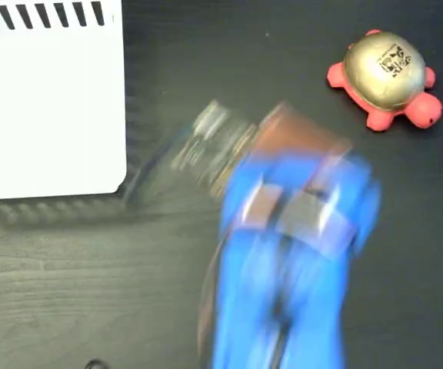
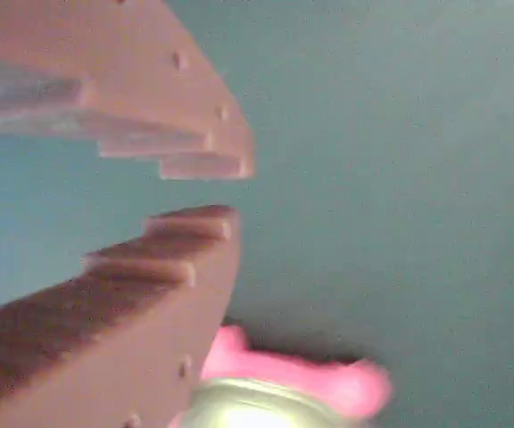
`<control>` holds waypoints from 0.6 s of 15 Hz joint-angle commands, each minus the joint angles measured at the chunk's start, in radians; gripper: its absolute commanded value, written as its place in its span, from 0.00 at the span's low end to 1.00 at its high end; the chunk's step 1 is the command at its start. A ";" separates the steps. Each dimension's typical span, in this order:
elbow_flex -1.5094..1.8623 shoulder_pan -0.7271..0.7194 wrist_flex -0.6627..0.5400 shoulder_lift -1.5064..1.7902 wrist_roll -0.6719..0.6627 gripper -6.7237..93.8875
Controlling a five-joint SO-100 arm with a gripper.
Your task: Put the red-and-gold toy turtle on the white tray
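On the dark tabletop (image 1: 68,284): one white tray, one toy turtle, and my one gripper, holding nothing.

The white tray (image 1: 48,108) lies at the far left corner in the fixed view, black slanted stripes along its top and left edges, cut off by the frame on those sides. My blue arm (image 1: 283,269) rises from the near edge, so blurred there that I cannot make out my fingers. The wrist view shows my gripper (image 2: 199,192) with its brown stepped fingers (image 2: 168,259) slightly apart, a narrow gap at the tips, nothing between them. The red-and-gold toy turtle (image 1: 384,79) sits near the far right corner, well apart from the tray, clear of my gripper; in the wrist view it is partly cut off at the bottom edge.
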 commanded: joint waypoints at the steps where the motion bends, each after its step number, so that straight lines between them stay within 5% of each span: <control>1: -0.385 0.114 0.072 -0.253 0.029 0.07; 4: -0.666 0.190 0.092 -0.509 0.052 0.07; 9: -0.762 0.216 0.140 -0.670 -0.098 0.07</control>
